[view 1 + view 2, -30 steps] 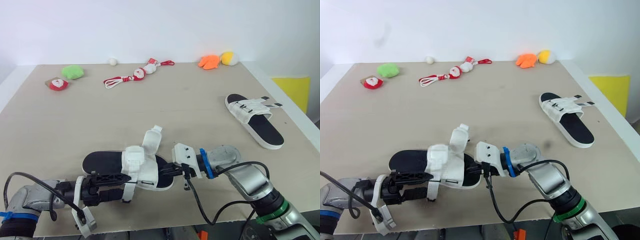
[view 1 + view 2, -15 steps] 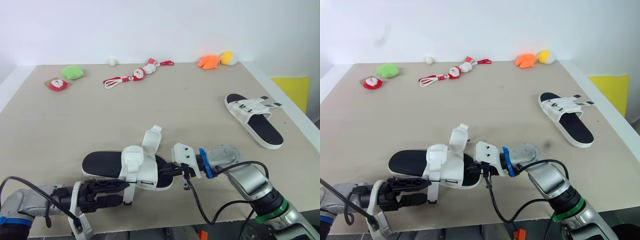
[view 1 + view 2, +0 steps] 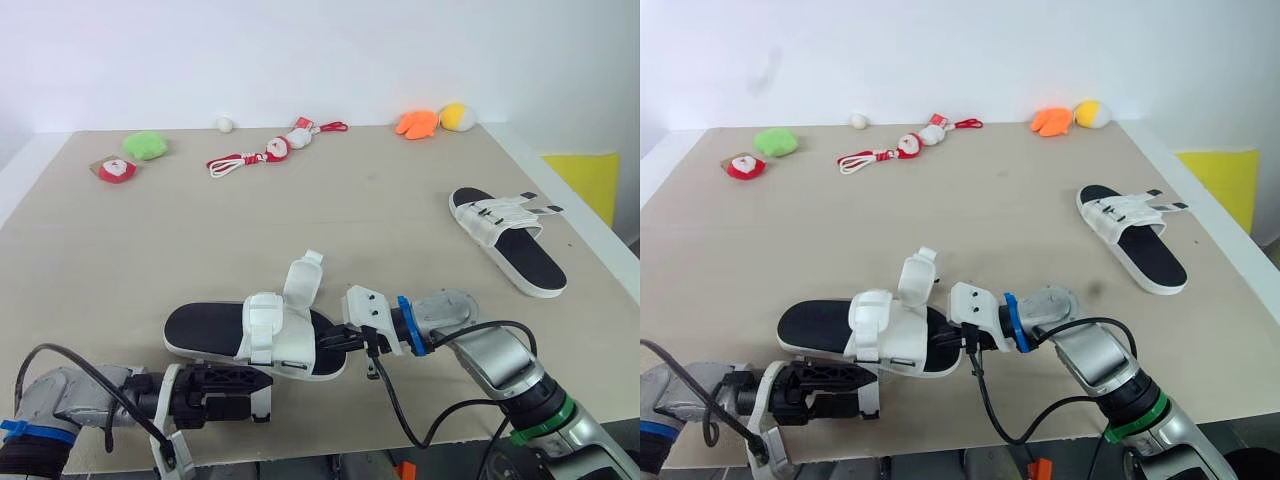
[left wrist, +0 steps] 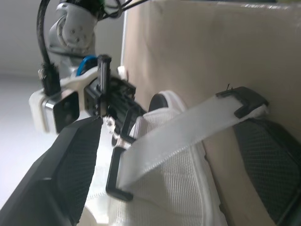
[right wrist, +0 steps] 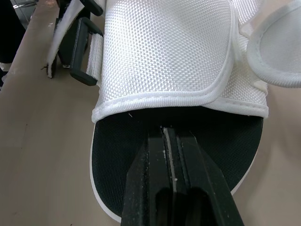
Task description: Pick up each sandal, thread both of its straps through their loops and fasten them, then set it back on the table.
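The near sandal [image 3: 207,328] lies along the front edge of the bench [image 3: 400,200]. Its long axis runs side to side, with the heel toward the robot's left and the toe toward its right. The right fingers [image 5: 162,146] are pressed together, tips on the black footbed at the toe end, just in front of the white upper. I can see nothing pinched between them. The left fingers [image 3: 235,381] come in from the near-left side, spread wide, and the loose strap [image 4: 188,129] crosses the gap between them ungripped. The strap already runs through its black loop [image 4: 116,175] on the upper. A second flap [image 3: 303,280] stands upright, unfastened. By my reckoning the left arm is the one placed to take the strap. The other sandal [image 3: 507,240] rests well apart, far right.
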